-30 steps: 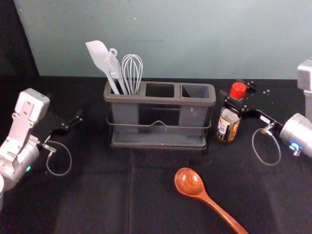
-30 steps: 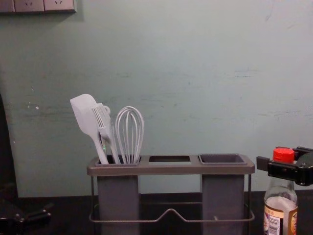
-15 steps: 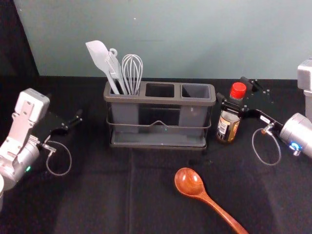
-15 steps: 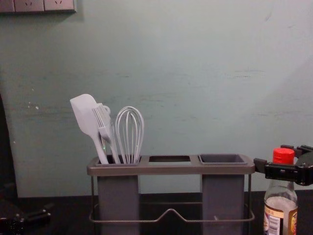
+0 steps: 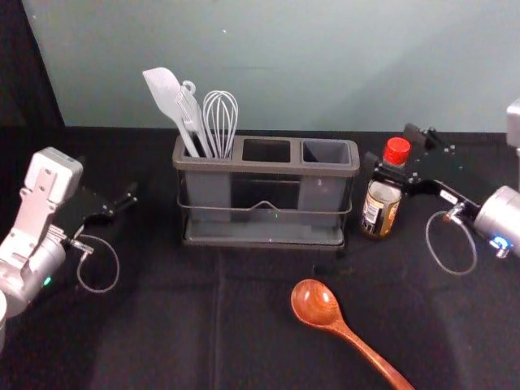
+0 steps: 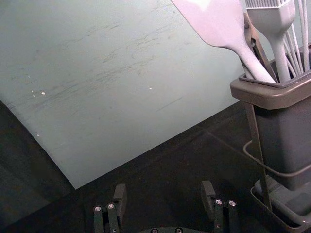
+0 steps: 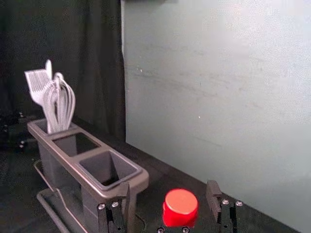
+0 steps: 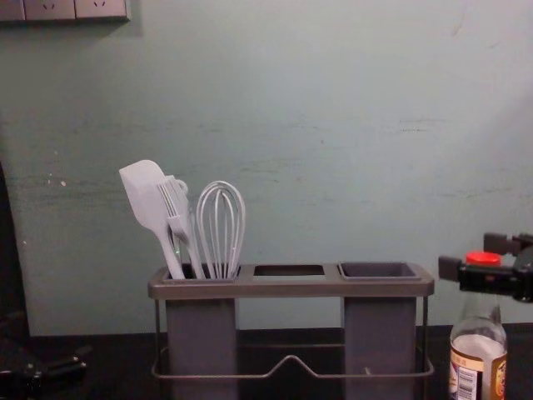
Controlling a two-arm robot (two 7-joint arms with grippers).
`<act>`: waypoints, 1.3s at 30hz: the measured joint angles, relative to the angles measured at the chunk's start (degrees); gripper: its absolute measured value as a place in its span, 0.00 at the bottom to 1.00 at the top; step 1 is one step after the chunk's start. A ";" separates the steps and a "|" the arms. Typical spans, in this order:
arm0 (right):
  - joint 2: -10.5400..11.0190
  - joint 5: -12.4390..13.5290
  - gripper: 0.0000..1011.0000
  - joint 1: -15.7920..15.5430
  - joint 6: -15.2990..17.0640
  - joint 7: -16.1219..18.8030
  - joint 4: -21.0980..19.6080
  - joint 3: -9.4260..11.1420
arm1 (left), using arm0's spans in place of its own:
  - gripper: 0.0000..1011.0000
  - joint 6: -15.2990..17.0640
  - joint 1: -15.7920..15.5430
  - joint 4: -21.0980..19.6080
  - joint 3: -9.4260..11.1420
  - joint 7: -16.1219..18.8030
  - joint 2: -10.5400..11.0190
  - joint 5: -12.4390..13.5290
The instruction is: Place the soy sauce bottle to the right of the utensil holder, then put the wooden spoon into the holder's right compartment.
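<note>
Count one soy sauce bottle (image 5: 374,213), upright just right of one three-compartment utensil holder (image 5: 268,168); one wooden spoon (image 5: 316,303) in front, handle end cut off in the head view; at least three pale utensils (image 5: 168,93), overlapping, exact number unclear. Right gripper (image 5: 390,145) wide around the bottle, gaps both sides; left gripper (image 5: 108,179) wide, parked left.

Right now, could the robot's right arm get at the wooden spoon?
Probably yes: nothing lies on the wooden spoon. But the right end effector, open at the top of the upright soy sauce bottle, would likely have to draw clear first.
</note>
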 joint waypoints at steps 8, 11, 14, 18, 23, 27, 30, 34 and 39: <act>2.53 0.59 0.99 -4.29 -0.43 -1.83 -7.62 2.92 | 0.99 0.00 0.00 0.00 0.00 0.00 0.00 0.00; 4.06 1.01 0.99 -6.34 0.10 -2.05 -11.56 4.10 | 0.99 0.00 0.00 0.00 0.00 0.00 0.00 0.00; 5.78 1.67 0.99 -8.51 1.39 -2.06 -15.70 5.15 | 0.99 0.00 0.00 0.00 0.00 0.00 0.00 0.00; 8.16 3.01 0.99 -11.05 3.66 -1.52 -20.51 6.07 | 0.99 0.00 0.00 0.00 0.00 0.00 0.00 0.00; 11.50 4.83 0.99 -13.85 7.07 0.44 -26.01 5.46 | 0.99 0.00 0.00 0.00 0.00 0.00 0.00 0.00; 14.01 5.59 0.99 -14.54 10.95 1.99 -29.06 3.40 | 0.99 0.00 0.00 0.00 0.00 0.00 0.00 0.00; 15.57 5.22 0.99 -13.96 15.14 2.33 -30.61 0.98 | 0.99 0.00 0.00 0.00 0.00 0.00 0.00 0.00; 16.80 4.38 0.99 -10.82 23.08 2.70 -31.31 -3.72 | 0.99 0.00 0.00 0.00 0.00 0.00 0.00 0.00; 16.48 3.17 0.99 -6.30 30.94 3.17 -30.33 -8.96 | 0.99 0.00 0.00 0.00 0.00 0.00 0.00 0.00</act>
